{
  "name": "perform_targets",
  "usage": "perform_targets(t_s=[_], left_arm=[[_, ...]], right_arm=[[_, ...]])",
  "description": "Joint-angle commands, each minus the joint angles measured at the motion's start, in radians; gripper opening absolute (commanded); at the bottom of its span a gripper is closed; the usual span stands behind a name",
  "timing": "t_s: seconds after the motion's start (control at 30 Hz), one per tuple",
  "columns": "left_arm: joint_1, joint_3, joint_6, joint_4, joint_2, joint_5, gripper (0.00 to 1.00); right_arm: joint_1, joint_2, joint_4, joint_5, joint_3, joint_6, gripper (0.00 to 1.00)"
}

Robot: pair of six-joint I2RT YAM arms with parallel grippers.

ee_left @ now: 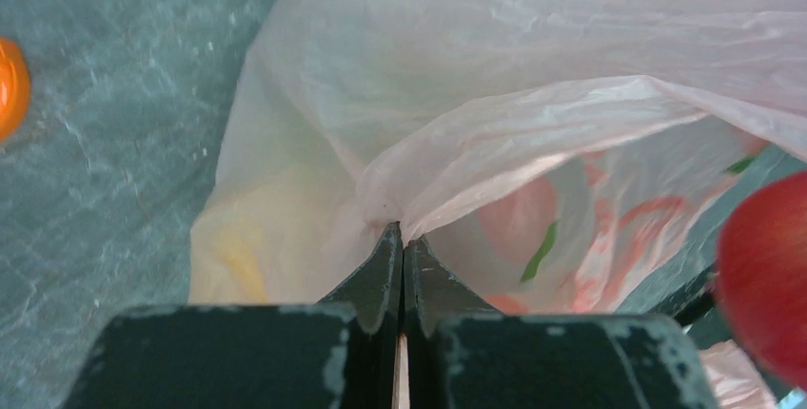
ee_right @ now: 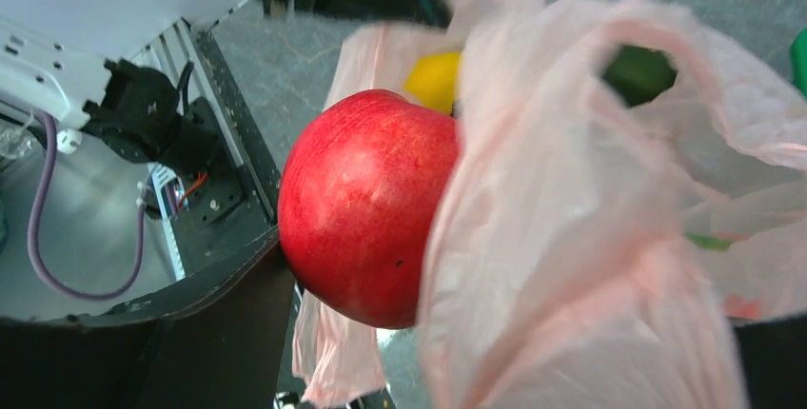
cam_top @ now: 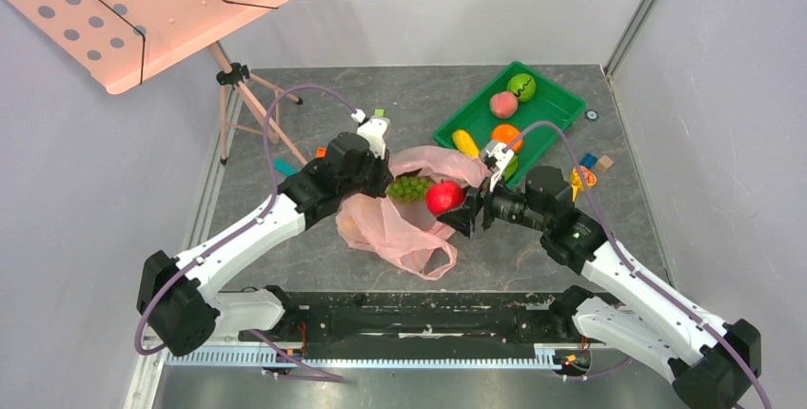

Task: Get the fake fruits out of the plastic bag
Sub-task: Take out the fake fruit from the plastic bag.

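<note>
The pink plastic bag (cam_top: 400,233) lies crumpled at the table's middle. My left gripper (cam_top: 385,181) is shut on the bag's rim (ee_left: 403,238) and holds it up. My right gripper (cam_top: 459,205) is shut on the red apple (cam_top: 442,198) at the right edge of the bag's mouth. The apple (ee_right: 366,204) fills the right wrist view, with bag film (ee_right: 571,238) draped beside it. The green grape bunch (cam_top: 411,187) sits in the open mouth. A yellow fruit (ee_right: 436,81) and a dark green fruit (ee_right: 638,71) show inside the bag. The apple also shows in the left wrist view (ee_left: 766,276).
A green tray (cam_top: 552,105) at the back right holds a green ball (cam_top: 521,87), a pink peach (cam_top: 503,104), an orange fruit (cam_top: 505,133) and a yellow corn cob (cam_top: 464,143). A pink perforated music stand (cam_top: 143,9) stands at the back left. Small toys (cam_top: 590,169) lie right of the tray.
</note>
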Motion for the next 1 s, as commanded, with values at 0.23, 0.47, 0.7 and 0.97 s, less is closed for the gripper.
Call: perform_targets(t_s=[0.23, 0.47, 0.7, 0.97], left_arm=[[0.045, 0.095, -0.038, 0.091, 0.007, -0.156, 0.02], [0.046, 0.049, -0.030, 0.083, 0.001, -0.158, 0.02], [0.047, 0.018, -0.040, 0.079, -0.013, -0.178, 0.02], [0.047, 0.006, -0.051, 0.110, -0.020, -0.104, 0.02]], right_arm=[[0.005, -0.180, -0.131, 0.032, -0.016, -0.008, 0.66], [0.005, -0.190, -0.149, -0.076, 0.075, 0.033, 0.66], [0.005, -0.217, -0.118, -0.158, 0.117, 0.061, 0.68], [0.005, -0.167, 0.020, -0.237, 0.044, 0.124, 0.68]])
